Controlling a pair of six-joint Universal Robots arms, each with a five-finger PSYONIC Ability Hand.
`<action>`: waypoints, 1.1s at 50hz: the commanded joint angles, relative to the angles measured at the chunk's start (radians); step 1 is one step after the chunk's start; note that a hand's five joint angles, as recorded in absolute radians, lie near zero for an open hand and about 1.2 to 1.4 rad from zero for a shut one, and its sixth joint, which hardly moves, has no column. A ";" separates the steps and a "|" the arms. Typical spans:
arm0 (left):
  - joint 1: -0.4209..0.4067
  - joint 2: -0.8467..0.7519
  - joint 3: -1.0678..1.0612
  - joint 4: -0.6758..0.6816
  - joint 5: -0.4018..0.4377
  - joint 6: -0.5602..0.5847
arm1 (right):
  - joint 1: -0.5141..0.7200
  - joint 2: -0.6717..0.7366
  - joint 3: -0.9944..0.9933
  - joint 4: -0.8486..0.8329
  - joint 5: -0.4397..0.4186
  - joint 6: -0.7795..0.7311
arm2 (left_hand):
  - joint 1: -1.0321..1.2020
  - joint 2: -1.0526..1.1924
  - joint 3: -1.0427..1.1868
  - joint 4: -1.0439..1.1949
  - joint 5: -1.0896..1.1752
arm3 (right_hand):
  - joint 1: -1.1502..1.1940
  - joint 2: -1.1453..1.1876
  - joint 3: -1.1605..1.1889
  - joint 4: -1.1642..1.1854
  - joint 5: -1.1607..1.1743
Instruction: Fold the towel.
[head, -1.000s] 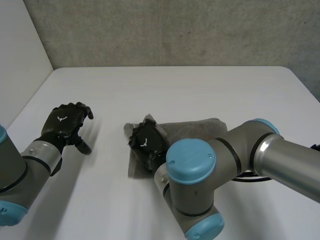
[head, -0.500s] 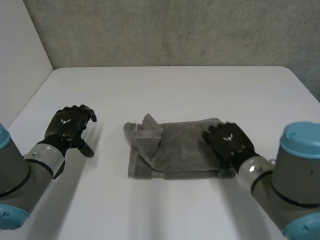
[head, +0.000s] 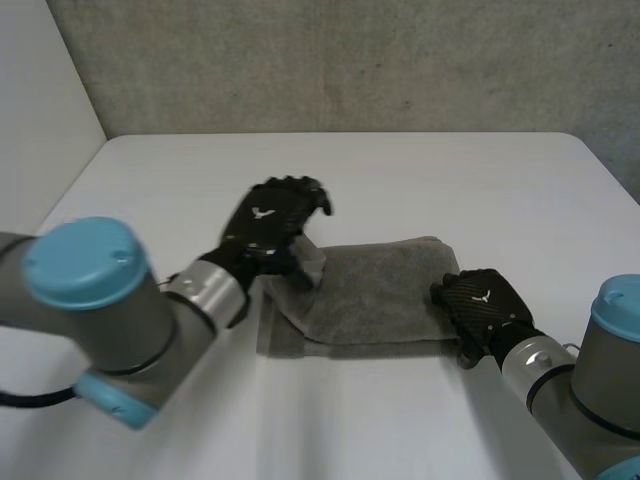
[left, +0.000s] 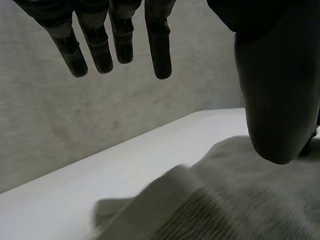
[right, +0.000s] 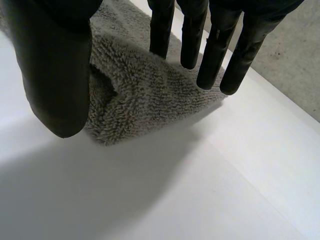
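- The grey towel (head: 375, 295) lies directly on the white table (head: 420, 170), near its middle, and one end is rumpled into a raised flap (head: 310, 268).
- The left hand (head: 268, 222) hovers over that flap with fingers (left: 159, 45) straight and spread, probably to take it for the fold.
- The right hand (head: 485, 305) is at the opposite near corner, wide and holding nothing. It possibly steadies the cloth, but contact is unclear.

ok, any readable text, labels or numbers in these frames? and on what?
No words or numbers can be read.
A small white emblem, not letters, on the back of the left hand.
The same emblem on the back of the right hand.
No label or print visible on the towel or the table.
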 joint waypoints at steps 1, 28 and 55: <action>-0.052 -0.180 0.181 -0.063 -0.028 -0.004 | 0.003 -0.015 0.011 -0.005 0.000 -0.002 | -0.024 -0.017 -0.029 -0.026 0.012 | 0.011 0.028 0.020 0.025 0.007; -0.014 -0.095 0.034 -0.139 -0.477 -0.006 | 0.000 -0.033 0.038 -0.057 -0.001 -0.002 | -0.045 -0.037 -0.049 -0.046 -0.008 | 0.187 0.204 0.196 0.201 0.183; -0.013 0.013 -0.079 -0.140 -0.478 -0.015 | -0.014 -0.035 0.077 -0.059 -0.034 -0.004 | -0.051 -0.043 -0.055 -0.052 -0.014 | 0.926 0.943 0.935 0.940 0.922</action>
